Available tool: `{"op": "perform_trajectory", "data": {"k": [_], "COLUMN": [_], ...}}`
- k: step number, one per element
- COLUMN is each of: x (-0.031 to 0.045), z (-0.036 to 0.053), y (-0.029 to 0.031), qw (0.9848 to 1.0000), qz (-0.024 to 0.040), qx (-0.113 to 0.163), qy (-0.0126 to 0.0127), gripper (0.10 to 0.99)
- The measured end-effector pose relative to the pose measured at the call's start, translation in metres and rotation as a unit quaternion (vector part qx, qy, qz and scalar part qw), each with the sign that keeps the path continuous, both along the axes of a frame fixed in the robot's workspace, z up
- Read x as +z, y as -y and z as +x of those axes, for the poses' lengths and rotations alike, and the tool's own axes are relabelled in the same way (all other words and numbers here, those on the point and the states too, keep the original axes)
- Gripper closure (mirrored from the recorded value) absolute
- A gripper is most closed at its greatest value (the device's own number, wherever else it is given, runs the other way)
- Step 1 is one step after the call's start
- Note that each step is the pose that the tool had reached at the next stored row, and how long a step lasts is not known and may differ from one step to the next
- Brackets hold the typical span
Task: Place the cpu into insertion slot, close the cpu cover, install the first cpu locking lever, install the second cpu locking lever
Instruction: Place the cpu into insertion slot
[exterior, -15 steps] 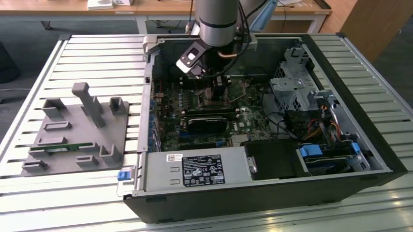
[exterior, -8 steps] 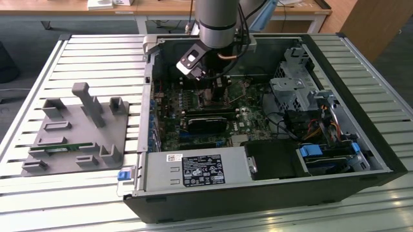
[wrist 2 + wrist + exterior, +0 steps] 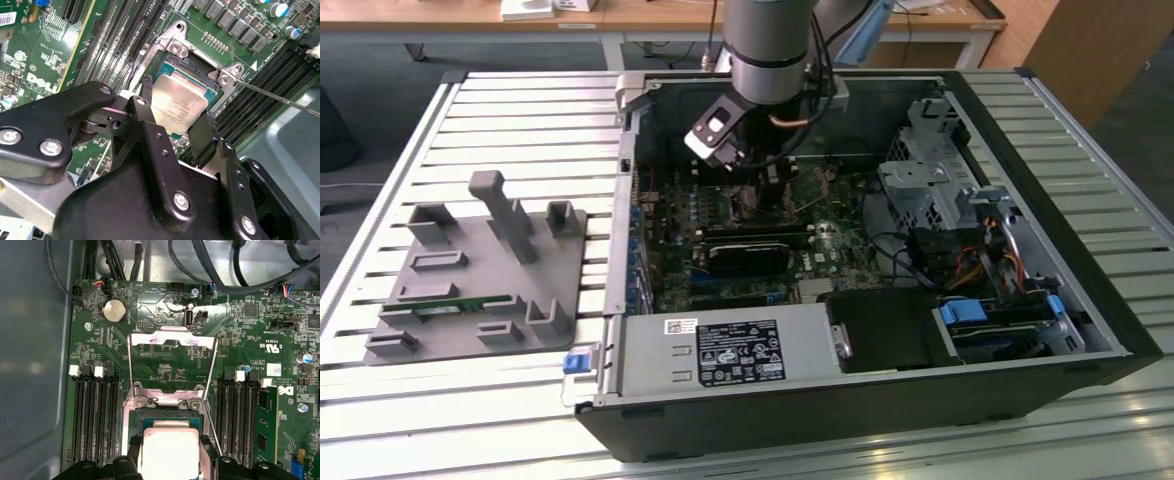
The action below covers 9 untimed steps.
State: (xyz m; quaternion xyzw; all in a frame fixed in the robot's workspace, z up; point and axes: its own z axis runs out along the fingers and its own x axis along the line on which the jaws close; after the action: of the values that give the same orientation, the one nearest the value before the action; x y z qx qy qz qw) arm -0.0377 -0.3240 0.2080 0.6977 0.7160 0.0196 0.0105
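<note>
Arm (image 3: 767, 50) reaches down into an open computer case (image 3: 854, 420) lying on a slatted table (image 3: 520, 110). Grey fixture block (image 3: 480, 270) sits well apart, toward the exterior view's left. Gripper (image 3: 178, 102) is closed partway, its two black fingers (image 3: 150, 117) pressed against opposite edges of the cpu (image 3: 182, 100). The cpu sits squarely over the insertion slot (image 3: 192, 64); cannot tell whether it touches the slot floor. The cpu top carries faint print, too small to make out. Cpu cover (image 3: 172, 338) is swung up and open, hinged at one edge of the slot, with the board visible through its window. A thin lever rod (image 3: 280, 97) runs out from a screw at the slot's corner. Writing: white lettering across the green motherboard (image 3: 165, 305), a small white sticker (image 3: 274, 369), and a large black label (image 3: 734, 352) on the power supply box (image 3: 647, 350). Edges: black memory slots (image 3: 95, 415) flank the insertion slot on both sides, just beside the fingers, with the grey case wall (image 3: 35, 365) beyond one row. A black card (image 3: 754, 250) lies near the gripper, and cables (image 3: 907, 250) crowd the exterior view's right.
</note>
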Motion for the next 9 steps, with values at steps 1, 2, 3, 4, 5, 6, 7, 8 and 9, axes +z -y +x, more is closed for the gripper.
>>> {"op": "perform_trajectory", "data": {"k": [1,2,3,4,5,6,7,8,9], "x": [-0.0006,-0.0011,-0.0017,-0.0021,-0.0024,-0.0027,-0.0031,-0.0036,-0.0041], "z": [0.0000,0.0000,0.0000,0.0000,0.0000,0.0000,0.0000,0.0000,0.0000], "y": [0.0000,-0.0001,-0.0002,-0.0002,-0.0004,-0.0005,-0.0006,-0.0008,-0.0009], "qw": [1.0000,1.0000,1.0000,1.0000,1.0000,1.0000,1.0000,1.0000,1.0000], "qz": [0.0000,0.0000,0.0000,0.0000,0.0000,0.0000,0.0000,0.0000,0.0000], "qx": [0.000,0.000,0.000,0.000,0.000,0.000,0.000,-0.001,-0.001], "qy": [0.0000,0.0000,0.0000,0.0000,0.0000,0.0000,0.0000,0.0000,0.0000], "gripper": [0.549,0.549,0.549,0.549,0.549,0.549,0.549,0.549,0.549]}}
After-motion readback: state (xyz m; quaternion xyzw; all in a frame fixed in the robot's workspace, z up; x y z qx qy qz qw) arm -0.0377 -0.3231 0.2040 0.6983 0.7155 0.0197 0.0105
